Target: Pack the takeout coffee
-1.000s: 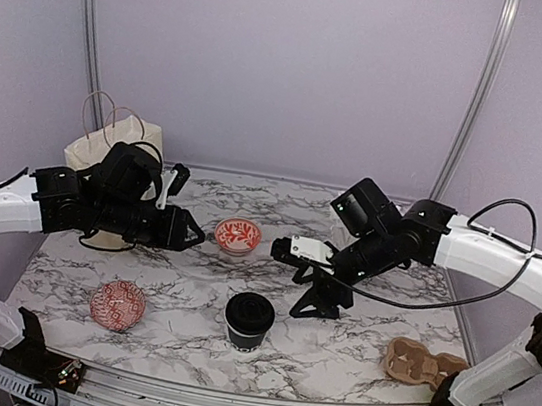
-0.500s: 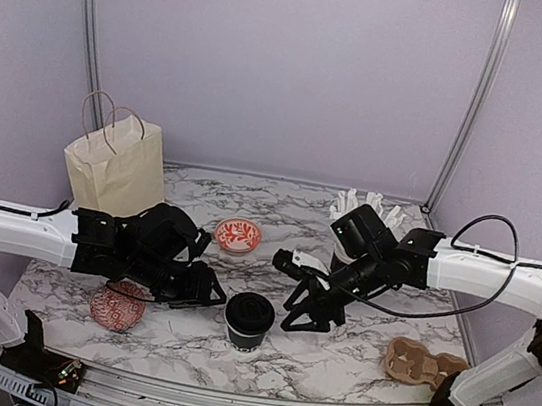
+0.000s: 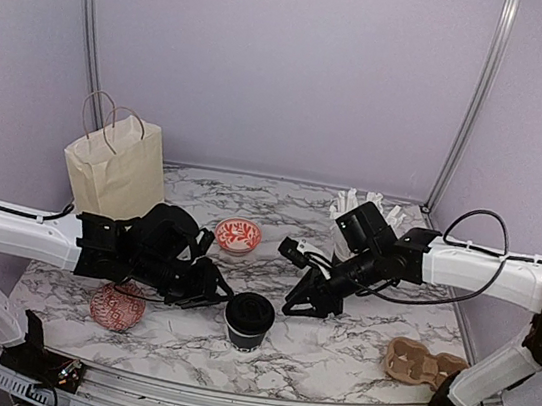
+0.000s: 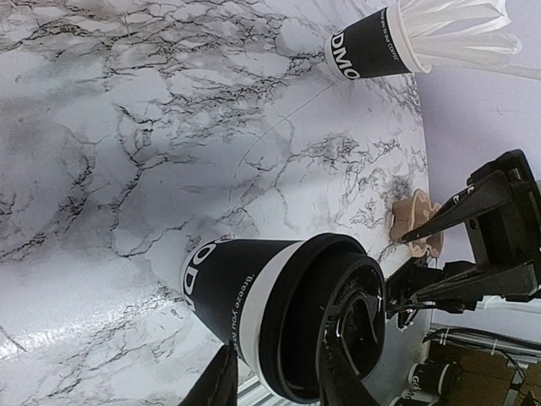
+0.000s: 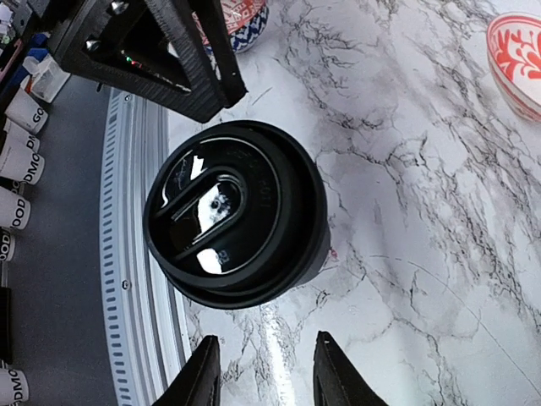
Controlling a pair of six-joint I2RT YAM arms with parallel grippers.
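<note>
- The coffee cup is seen upright and lidded, front-centre on the counter, flanked by both claws.
- The left claw and right claw are held part-open, with nothing gripped.
- The wall below the lid is best squeezed gently and the cup kept level.

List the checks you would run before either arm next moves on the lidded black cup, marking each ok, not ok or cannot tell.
1. Lid seated on the cup: ok.
2. Cup upright on the table: ok.
3. Left gripper open, holding nothing: ok.
4. Right gripper open, holding nothing: ok.
5. Only one gripper at the cup: not ok, they flank it.
6. Paper bag mouth open: cannot tell.
</note>
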